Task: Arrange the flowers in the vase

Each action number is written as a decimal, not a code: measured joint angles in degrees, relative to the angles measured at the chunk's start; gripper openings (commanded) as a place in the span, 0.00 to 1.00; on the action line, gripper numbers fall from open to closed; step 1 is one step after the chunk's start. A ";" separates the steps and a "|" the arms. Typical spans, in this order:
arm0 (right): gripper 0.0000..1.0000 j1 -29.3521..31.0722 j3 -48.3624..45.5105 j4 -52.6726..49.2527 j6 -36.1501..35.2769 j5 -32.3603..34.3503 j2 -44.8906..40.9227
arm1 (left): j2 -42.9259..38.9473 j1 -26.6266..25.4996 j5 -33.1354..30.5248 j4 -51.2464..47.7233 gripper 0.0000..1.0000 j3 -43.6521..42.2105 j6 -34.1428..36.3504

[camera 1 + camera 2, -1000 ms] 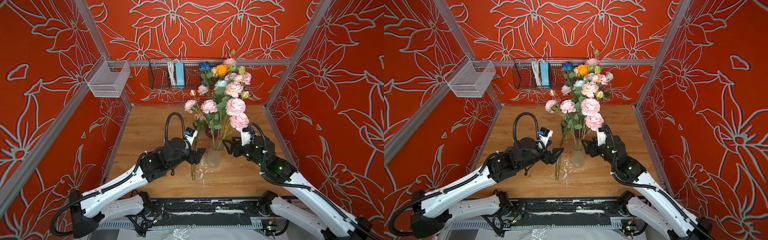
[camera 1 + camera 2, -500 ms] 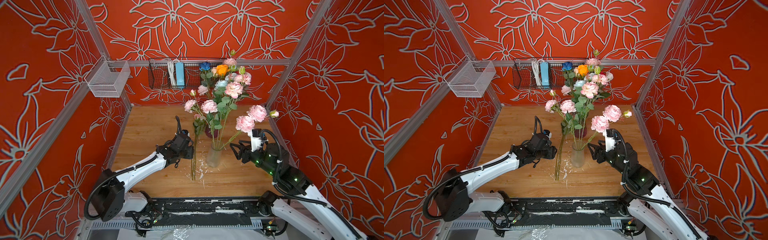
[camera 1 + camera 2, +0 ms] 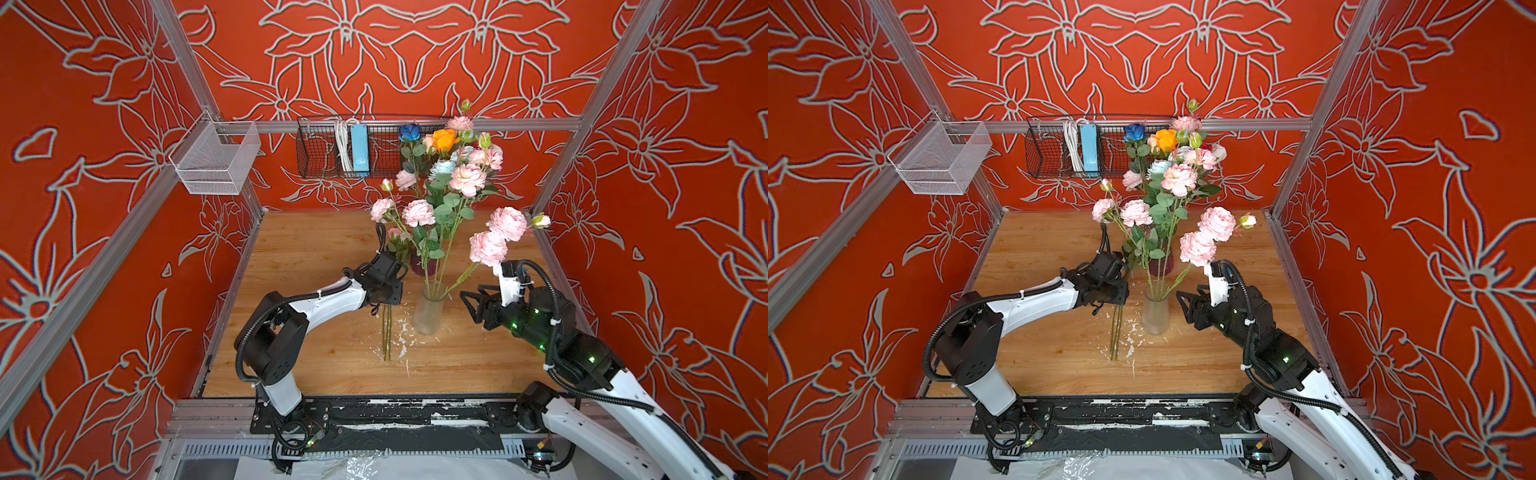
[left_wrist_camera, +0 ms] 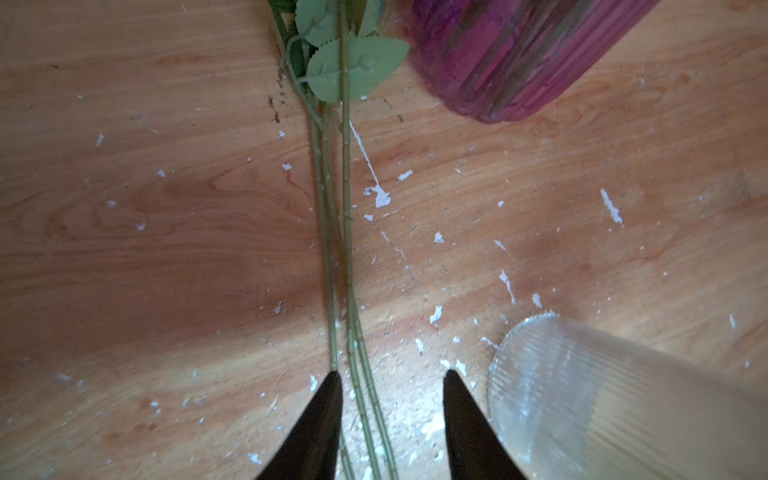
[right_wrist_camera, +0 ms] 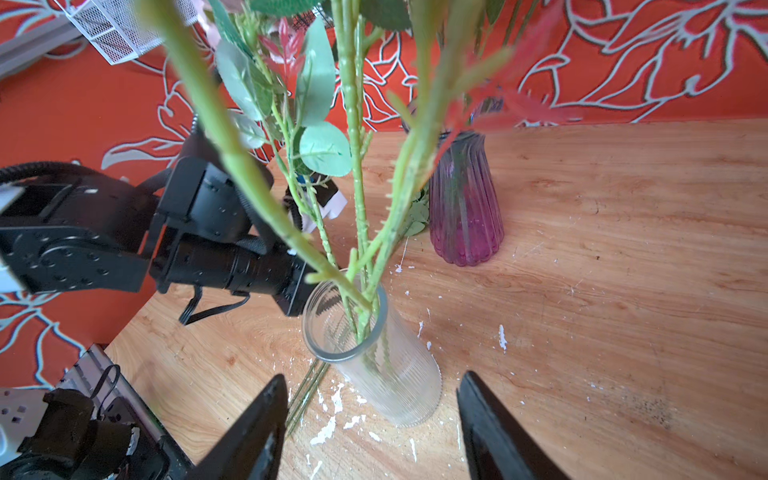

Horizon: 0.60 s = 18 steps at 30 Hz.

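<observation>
A clear ribbed vase (image 3: 428,311) (image 3: 1156,313) (image 5: 386,374) stands mid-table and holds several flowers (image 3: 467,178) (image 3: 1179,178). A pink two-bloom stem (image 3: 488,248) (image 3: 1197,248) leans out of it to the right. Green flower stems (image 3: 387,336) (image 3: 1116,334) (image 4: 345,249) lie flat on the wood left of the vase. My left gripper (image 3: 386,304) (image 3: 1115,304) (image 4: 388,374) points down over them, open, with stems lying between its fingers (image 4: 328,419). My right gripper (image 3: 471,305) (image 3: 1187,309) (image 5: 372,376) is open just right of the vase, holding nothing.
A purple ribbed vase (image 3: 423,268) (image 4: 511,58) (image 5: 463,208) stands close behind the clear one. A black wire basket (image 3: 324,153) with a power strip hangs on the back wall, a white mesh basket (image 3: 216,162) on the left rail. White flecks litter the table (image 3: 316,249).
The pink two-bloom stem tipped from upright to the right and my right gripper drew back from it. My left arm swung down over the lying stems and its jaws narrowed.
</observation>
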 measured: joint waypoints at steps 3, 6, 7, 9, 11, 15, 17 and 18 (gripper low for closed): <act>0.64 0.00 0.00 -1.09 0.04 0.11 -1.70 | 2.51 0.07 -0.26 -0.20 0.28 2.51 1.03; 0.63 0.00 -0.02 -2.14 0.39 0.85 -3.80 | 4.98 0.31 -0.55 -0.55 0.26 4.87 1.88; 0.62 0.00 -0.02 -2.45 0.59 1.22 -4.72 | 5.88 0.46 -0.63 -0.59 0.25 5.68 2.10; 0.62 0.00 -0.09 -2.93 0.98 2.01 -6.19 | 7.48 0.81 -0.96 -0.55 0.25 6.88 2.49; 0.62 0.00 -0.22 -3.72 1.27 2.67 -7.10 | 8.41 1.18 -1.01 -0.50 0.24 7.19 2.67; 0.62 0.00 -0.28 -5.09 1.38 3.89 -7.50 | 8.98 1.62 -0.98 0.02 0.26 6.51 2.67; 0.62 0.00 -0.37 -5.51 1.44 4.09 -7.48 | 9.11 1.68 -0.98 0.55 0.26 6.05 2.71; 0.61 0.00 -0.52 -5.49 1.49 4.17 -7.48 | 9.38 1.73 -0.98 1.03 0.26 5.81 2.80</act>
